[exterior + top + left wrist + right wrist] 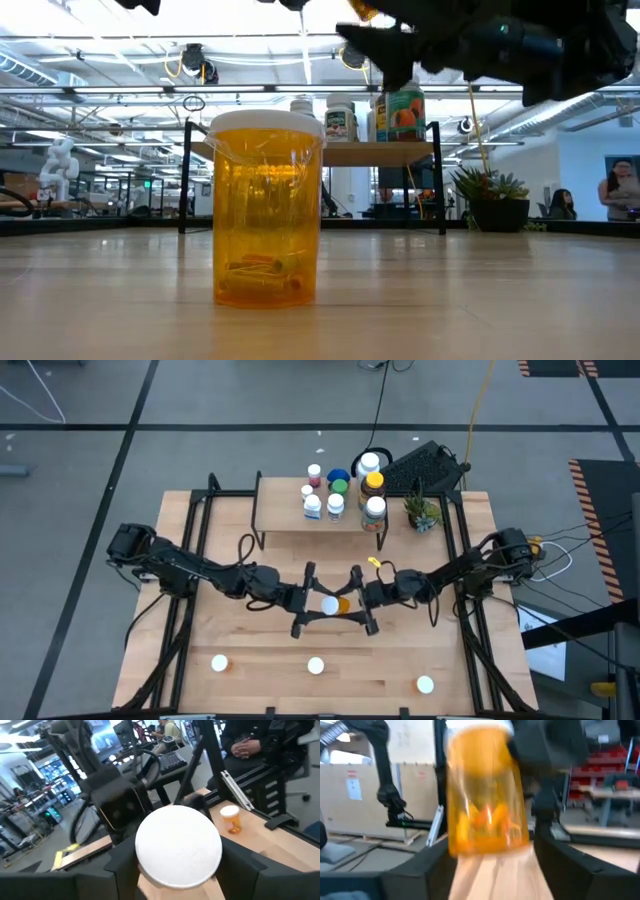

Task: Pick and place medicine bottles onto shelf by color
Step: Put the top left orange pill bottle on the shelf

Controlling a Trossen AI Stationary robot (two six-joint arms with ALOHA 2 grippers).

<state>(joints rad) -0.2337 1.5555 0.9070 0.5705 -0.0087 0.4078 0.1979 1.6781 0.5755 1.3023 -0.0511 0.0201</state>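
a: where's the orange bottle?
b: mid-worktop, between both pincers. the left pincer grips it in the air, and the right pincer is opening around it to let go.
a: what's around?
b: three more bottles stand along the near edge. the shelf at the back holds a cluster of bottles, with a potted plant beside it.

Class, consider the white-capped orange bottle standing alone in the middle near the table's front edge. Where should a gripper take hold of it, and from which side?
Grip the orange bottle around its round body just below the white cap, coming down from above. It stands upright with bare table all around it, so probably any finger direction fits.
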